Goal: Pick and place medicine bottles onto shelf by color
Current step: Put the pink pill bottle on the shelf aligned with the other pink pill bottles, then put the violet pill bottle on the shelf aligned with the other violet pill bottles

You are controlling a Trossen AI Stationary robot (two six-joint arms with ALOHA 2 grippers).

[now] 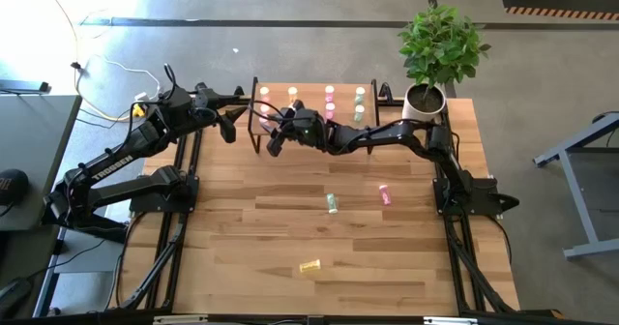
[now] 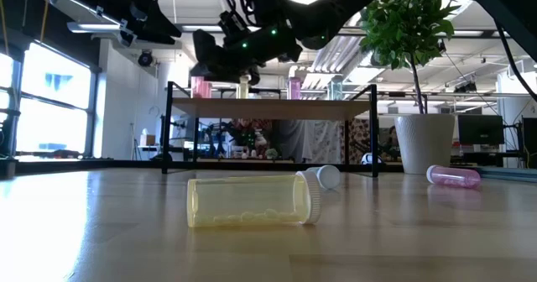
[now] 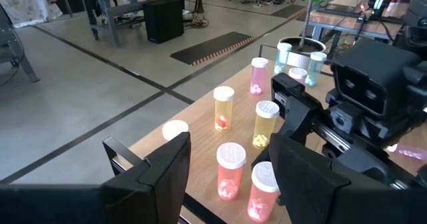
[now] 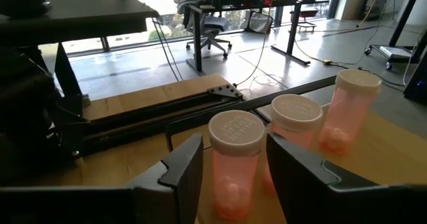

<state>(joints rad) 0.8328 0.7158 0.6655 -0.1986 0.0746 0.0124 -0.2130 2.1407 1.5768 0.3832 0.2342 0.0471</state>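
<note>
The shelf (image 1: pixel 314 95) stands at the table's far middle and carries several upright bottles: red-orange, yellow, pink and pale green. My right gripper (image 1: pixel 276 136) reaches over the shelf's left end. It is open, with one finger on each side of an upright red-orange bottle (image 4: pixel 233 167) that stands on the shelf beside two more red-orange bottles (image 4: pixel 293 127). Narrow gaps show between the fingers and the bottle. My left gripper (image 1: pixel 232 124) hangs open and empty just left of the shelf. A yellow bottle (image 1: pixel 309 265), a pale green bottle (image 1: pixel 333 203) and a pink bottle (image 1: pixel 386 194) lie on their sides on the table.
A potted plant in a white pot (image 1: pixel 426 100) stands at the far right corner beside the shelf. The shelf's black legs (image 2: pixel 168 131) rise from the table. The two grippers are close together at the shelf's left end. The lying bottles are scattered over the table's middle and near part.
</note>
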